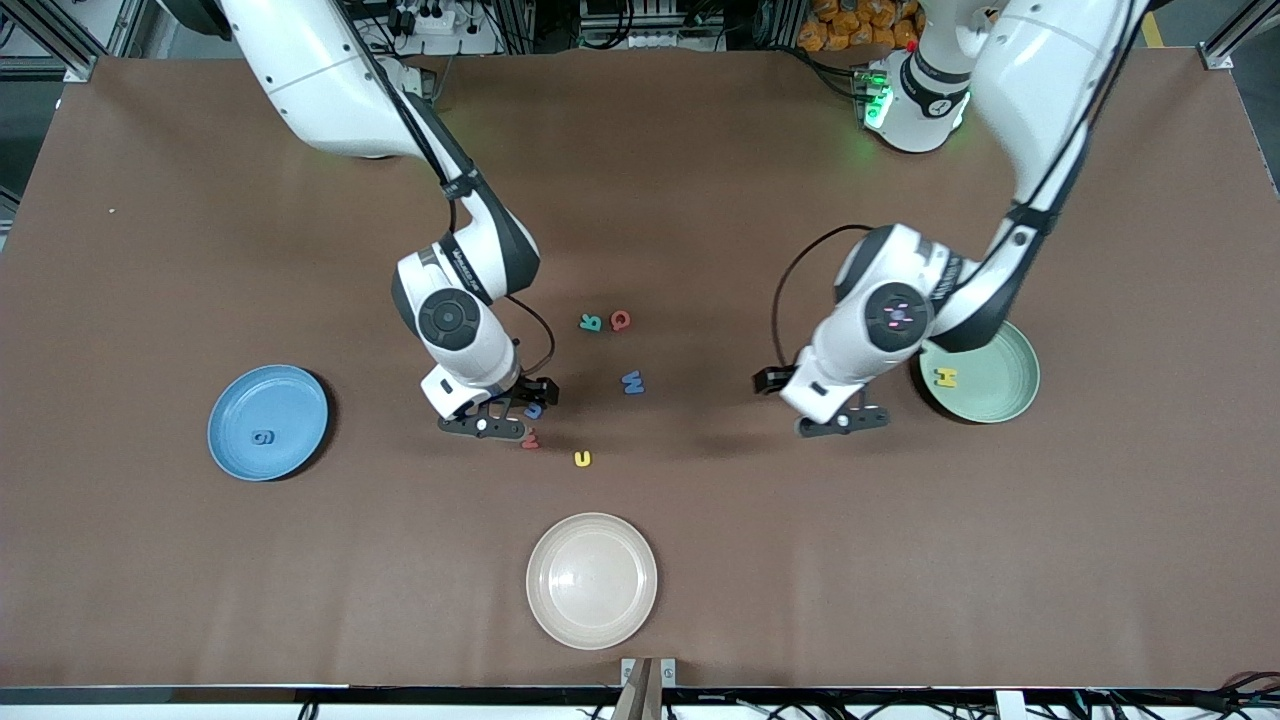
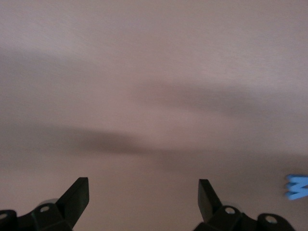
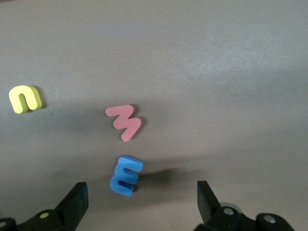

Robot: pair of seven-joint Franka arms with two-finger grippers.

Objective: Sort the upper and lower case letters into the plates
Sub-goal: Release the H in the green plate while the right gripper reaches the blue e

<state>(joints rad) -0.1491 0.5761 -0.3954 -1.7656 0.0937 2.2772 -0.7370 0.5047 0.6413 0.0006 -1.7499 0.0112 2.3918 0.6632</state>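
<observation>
Hovering low over the cluster of loose letters, the right gripper [image 1: 500,412] has its jaws spread wide with nothing between them, and the small blue letter [image 3: 125,175] sits just ahead of its fingertips [image 3: 77,197], with a red letter [image 3: 124,121] just beside it and a yellow letter [image 3: 24,98] a little way off toward the front camera. Picking the blue one looks like the step in hand, so the jaws should centre on it and come straight down, closing across its narrow width so the neighbouring red piece is not nudged or caught too. Three more pieces lie farther from the camera: a blue W-shaped letter [image 1: 632,382], a teal letter [image 1: 591,322] and a red round letter [image 1: 620,319]. One blue letter [image 1: 262,437] already lies in the sky blue plate [image 1: 235,455] toward the right arm's end, and a yellow H [image 1: 945,377] in the mint green plate [image 1: 1015,385] toward the left arm's end. The left gripper [image 1: 842,421] moves quickly above bare brown table [image 1: 900,560] near the green plate, jaws apart and empty. A cream plate [image 1: 592,620] near the camera holds nothing.
</observation>
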